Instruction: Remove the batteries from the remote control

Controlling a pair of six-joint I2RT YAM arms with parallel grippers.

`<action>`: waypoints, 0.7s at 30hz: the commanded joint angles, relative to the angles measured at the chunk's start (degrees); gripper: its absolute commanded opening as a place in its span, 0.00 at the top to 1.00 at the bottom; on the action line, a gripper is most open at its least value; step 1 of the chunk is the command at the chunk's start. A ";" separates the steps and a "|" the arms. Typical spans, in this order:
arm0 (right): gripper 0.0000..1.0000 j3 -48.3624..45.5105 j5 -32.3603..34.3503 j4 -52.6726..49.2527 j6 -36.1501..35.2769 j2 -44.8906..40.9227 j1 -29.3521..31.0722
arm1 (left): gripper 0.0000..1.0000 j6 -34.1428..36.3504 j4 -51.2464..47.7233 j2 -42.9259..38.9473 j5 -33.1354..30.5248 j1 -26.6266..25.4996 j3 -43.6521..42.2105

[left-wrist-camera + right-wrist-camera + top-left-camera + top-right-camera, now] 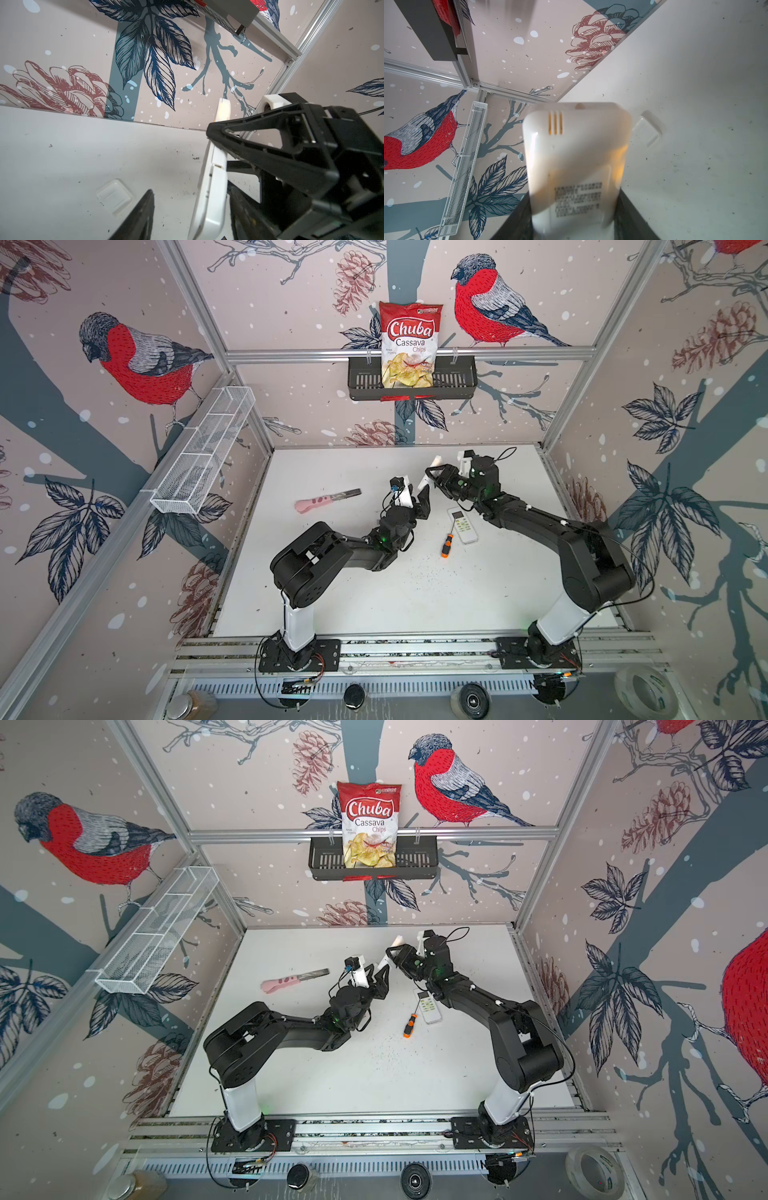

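My right gripper (434, 475) (395, 955) (573, 224) is shut on a white remote control (435, 461) (397, 940) (577, 145) and holds it tilted above the table's far middle. In the right wrist view the remote's back faces the camera, with three slots and a printed label. The remote's lower end (212, 187) sits between the fingers of my left gripper (419, 491) (380, 971) (190, 188), which is open; the end is close to one finger and well apart from the other. A small white cover (114, 196) (646, 131) lies flat on the table below. The batteries are hidden.
A second white remote (462, 525) (430, 1006) and an orange-and-black screwdriver (446, 545) (410, 1025) lie under the right arm. A pink-handled knife (326, 499) (293, 979) lies at the left. A white wire basket (203, 452) hangs on the left wall, and a black basket (457, 381) with a chips bag hangs on the back wall.
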 commanded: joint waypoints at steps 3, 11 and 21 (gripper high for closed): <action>0.67 0.00 1.34 1.45 -0.77 -0.09 0.35 | 0.58 0.15 -1.64 1.38 -0.52 0.15 2.21; 0.68 0.59 0.98 0.75 -1.36 0.12 -0.78 | 0.76 -0.62 2.36 0.88 1.60 0.58 -0.80; 0.68 3.02 -1.98 -1.12 -2.89 1.64 -1.96 | 0.76 -1.05 8.47 1.90 12.18 1.63 -2.25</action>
